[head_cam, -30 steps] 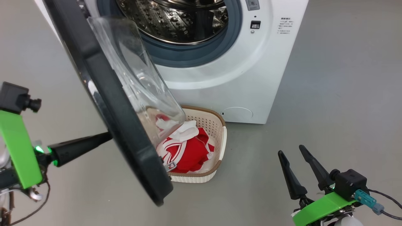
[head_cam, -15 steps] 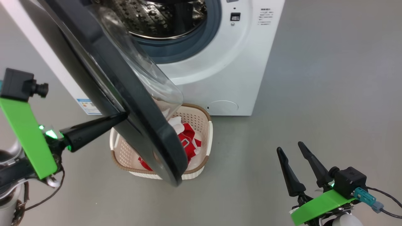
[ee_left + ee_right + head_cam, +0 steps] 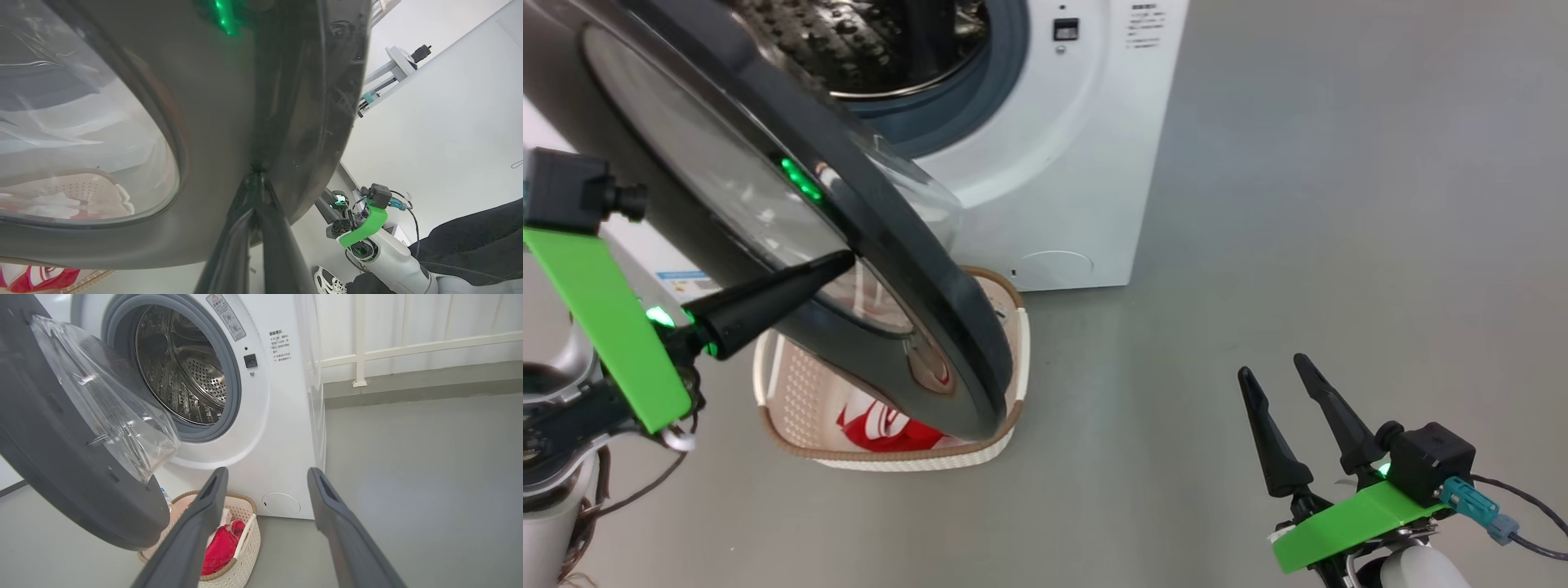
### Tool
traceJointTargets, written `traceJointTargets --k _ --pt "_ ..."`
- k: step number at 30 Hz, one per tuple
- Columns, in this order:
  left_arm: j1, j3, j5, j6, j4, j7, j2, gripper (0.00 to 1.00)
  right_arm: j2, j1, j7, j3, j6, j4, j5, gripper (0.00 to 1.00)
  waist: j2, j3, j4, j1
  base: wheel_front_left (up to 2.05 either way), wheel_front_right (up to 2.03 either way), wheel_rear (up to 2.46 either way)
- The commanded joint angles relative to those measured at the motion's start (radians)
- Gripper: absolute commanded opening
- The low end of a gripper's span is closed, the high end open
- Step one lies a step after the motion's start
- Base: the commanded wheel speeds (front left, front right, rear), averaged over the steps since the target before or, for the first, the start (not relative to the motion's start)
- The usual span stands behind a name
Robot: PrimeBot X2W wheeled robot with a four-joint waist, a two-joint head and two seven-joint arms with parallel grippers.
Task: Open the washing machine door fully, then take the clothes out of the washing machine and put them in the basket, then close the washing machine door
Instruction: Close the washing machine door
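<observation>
Washing machine door [image 3: 915,302]: partly open, swung out from the washing machine [image 3: 1078,163] on its left-hand side; outer face turned toward the robot's left arm, bulging clear window [image 3: 106,408] turned toward the drum [image 3: 184,375]. Lower edge of the black rim hangs above the basket [image 3: 907,462] and hides much of it in the head view.

Left gripper [image 3: 833,265]: fingers clenched together with nothing between them; joined tips touch the outer face of the door's black rim, just beside the edge of the window; green light from the gripper reflects on the glossy rim.

Right gripper [image 3: 1272,367]: released, fingers spread wide and empty; positioned well apart from the door and the machine, above bare grey floor [image 3: 1298,204], fingers pointing toward the machine front.

Basket: on the floor, just beside the front of the machine, below the door opening. Clothes [image 3: 882,429]: red fabric with white bands, lying inside the basket; a white piece [image 3: 225,517] is on top of the red fabric in the right wrist view. Drum: perforated steel, grey gasket [image 3: 233,396] around the opening; no garment visible in the exposed part.
</observation>
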Motion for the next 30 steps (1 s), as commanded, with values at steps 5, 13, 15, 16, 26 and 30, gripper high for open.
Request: traceJointTargets --k 5,13,15,16,26,30 --pt "-0.077 0.011 0.013 -0.004 0.014 -0.053 0.053 0.00 0.010 -0.017 -0.005 0.016 0.002 -0.028 -0.003 1.00 0.0000 0.008 -0.051 0.0000 0.00 0.00 0.00" --pt "-0.106 -0.016 0.004 -0.004 0.052 -0.110 0.073 0.00 0.021 -0.013 -0.005 0.016 0.002 -0.031 0.000 1.00 0.0000 0.012 -0.097 0.0000 0.00 0.00 0.00" --pt "-0.114 -0.022 -0.001 -0.004 0.063 -0.124 0.079 0.00 0.024 -0.012 -0.005 0.016 0.002 -0.033 0.000 1.00 0.0000 0.016 -0.107 0.0000 0.00 0.00 0.00" --pt "-0.117 -0.026 -0.003 -0.004 0.067 -0.129 0.083 0.00 0.025 -0.012 -0.005 0.017 0.002 -0.033 0.000 1.00 0.0000 0.017 -0.113 0.0000 0.00 0.00 0.00" --pt "-0.172 -0.057 -0.006 -0.004 0.124 -0.206 0.107 0.00 0.036 -0.018 -0.005 0.017 0.002 -0.038 -0.001 1.00 0.0000 0.040 -0.158 0.0000 0.00 0.00 0.00" --pt "-0.200 -0.071 -0.007 -0.004 0.152 -0.236 0.113 0.00 0.039 -0.023 -0.005 0.020 0.002 -0.040 -0.002 1.00 0.0000 0.050 -0.173 0.0000 0.00 0.00 0.00"
